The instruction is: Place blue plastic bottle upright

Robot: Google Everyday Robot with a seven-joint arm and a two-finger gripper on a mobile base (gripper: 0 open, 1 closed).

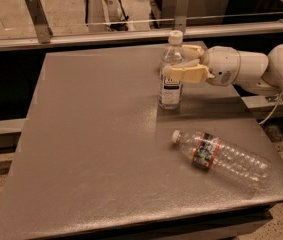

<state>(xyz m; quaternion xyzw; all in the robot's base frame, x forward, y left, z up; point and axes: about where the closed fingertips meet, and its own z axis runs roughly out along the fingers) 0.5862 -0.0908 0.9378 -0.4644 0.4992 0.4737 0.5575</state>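
The blue plastic bottle (170,84) stands upright on the grey table (91,134) at the back right. It is short and clear, with a white cap and a white-and-blue label. My gripper (182,63) reaches in from the right at the height of the bottle's upper body. One cream finger (186,74) crosses the near side of the bottle and the other finger (194,49) is on its far side. The gripper is opening around the bottle, and the bottle's base rests on the table.
A longer ribbed clear bottle with a red-banded label (216,153) lies on its side at the front right of the table. A metal rail with two posts (36,16) runs behind the table's far edge. A cable (276,106) hangs at the right.
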